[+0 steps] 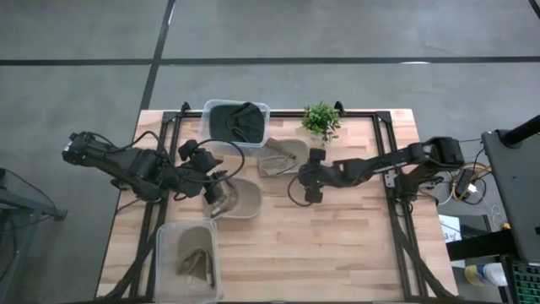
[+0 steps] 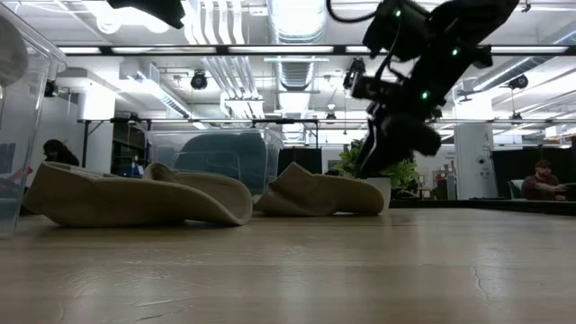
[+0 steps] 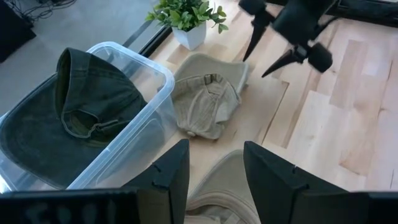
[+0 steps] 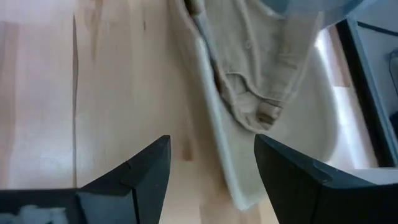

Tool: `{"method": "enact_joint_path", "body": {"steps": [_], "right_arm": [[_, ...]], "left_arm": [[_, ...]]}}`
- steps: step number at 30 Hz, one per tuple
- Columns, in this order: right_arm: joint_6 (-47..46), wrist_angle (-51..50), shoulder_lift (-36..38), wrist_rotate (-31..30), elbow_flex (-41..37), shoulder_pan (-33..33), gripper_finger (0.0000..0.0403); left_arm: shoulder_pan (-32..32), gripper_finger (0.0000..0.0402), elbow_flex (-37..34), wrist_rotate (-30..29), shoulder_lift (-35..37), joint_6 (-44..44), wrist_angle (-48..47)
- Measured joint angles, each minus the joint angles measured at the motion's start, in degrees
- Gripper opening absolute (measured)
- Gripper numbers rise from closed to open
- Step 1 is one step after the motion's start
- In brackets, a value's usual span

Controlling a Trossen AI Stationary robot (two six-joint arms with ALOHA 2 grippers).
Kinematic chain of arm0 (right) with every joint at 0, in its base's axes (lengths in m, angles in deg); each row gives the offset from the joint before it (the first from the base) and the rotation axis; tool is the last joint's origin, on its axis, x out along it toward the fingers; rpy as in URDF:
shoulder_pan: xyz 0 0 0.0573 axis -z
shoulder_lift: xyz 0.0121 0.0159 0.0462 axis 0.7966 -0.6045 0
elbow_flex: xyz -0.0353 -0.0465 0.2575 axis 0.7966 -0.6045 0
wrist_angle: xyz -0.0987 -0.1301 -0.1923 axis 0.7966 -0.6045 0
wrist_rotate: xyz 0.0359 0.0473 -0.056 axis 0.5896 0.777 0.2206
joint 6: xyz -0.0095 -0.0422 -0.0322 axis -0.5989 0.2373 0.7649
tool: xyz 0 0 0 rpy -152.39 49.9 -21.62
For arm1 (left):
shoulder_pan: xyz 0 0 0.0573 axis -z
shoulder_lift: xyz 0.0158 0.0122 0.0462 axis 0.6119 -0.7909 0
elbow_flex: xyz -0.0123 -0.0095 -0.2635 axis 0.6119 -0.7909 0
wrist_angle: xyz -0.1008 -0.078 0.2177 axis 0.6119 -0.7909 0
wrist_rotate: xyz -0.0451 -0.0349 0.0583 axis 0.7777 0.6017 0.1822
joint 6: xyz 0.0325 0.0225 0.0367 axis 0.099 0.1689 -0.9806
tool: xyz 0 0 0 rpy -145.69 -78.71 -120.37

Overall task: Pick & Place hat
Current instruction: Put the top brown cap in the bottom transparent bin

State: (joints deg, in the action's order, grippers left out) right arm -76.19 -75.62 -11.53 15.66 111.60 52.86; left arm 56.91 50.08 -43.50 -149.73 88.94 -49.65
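Two soft, light tan hats lie mid-counter (image 1: 337,236): the near hat (image 1: 236,198) under the left hand (image 1: 215,192), the far hat (image 1: 281,157) at its one o'clock. Both hands are spread and empty; the right hand (image 1: 305,187) hovers beside the far hat. Pinch the stiffer brim (the crown will crumple).

wood table (image 1: 337,245) | two tan hats (image 1: 283,158) | two bins (image 1: 187,257) | plant (image 1: 321,120)

Premises are a large open-plan lab or industrial workspace. Evidence: exposed ceiling ducts (image 2: 297,31) and strip lighting overhead, bare grey concrete floor (image 1: 337,29) marked with dark lines, a wooden worktop (image 1: 337,245) on a black metal frame, cabling and equipment racks beside it, and seated people (image 2: 540,180) at distant workstations.
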Motion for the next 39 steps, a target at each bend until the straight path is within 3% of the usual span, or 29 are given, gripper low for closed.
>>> {"method": "enact_joint_path", "body": {"steps": [3, 7, 12, 16, 21, 39], "right_arm": [[1.2, 1.9, -3.8, -1.6, 0.0, 0.0, 0.0226], [3.6, 2.5, -8.1, -10.4, 1.4, 0.0, 0.0222], [4.6, 2.8, -10.6, -10.8, 3.1, -0.1, 0.0195], [4.5, 2.7, -10.7, -10.6, 3.6, 0.0, 0.0138], [4.7, 1.2, -9.2, -10.3, 3.7, -0.1, 0.0026], [7.6, -8.6, 2.1, -10.4, 3.6, -11.2, 0.0013]], "left_arm": [[0.0, 0.0144, 0.0, 0.0, 0.0, 0.3, 0.0], [0.0, 0.0144, 0.0, 0.1, 0.0, 1.3, 0.0], [0.0, 0.0144, 0.0, 0.7, 0.0, 1.5, 0.0], [0.0, 0.0144, 0.0, 0.8, 0.0, 1.6, 0.0], [0.0, 0.0144, 0.0, 0.8, 0.0, 2.0, 0.0], [0.0, 0.0144, 0.0, 4.2, 0.0, 6.0, 0.0]]}}
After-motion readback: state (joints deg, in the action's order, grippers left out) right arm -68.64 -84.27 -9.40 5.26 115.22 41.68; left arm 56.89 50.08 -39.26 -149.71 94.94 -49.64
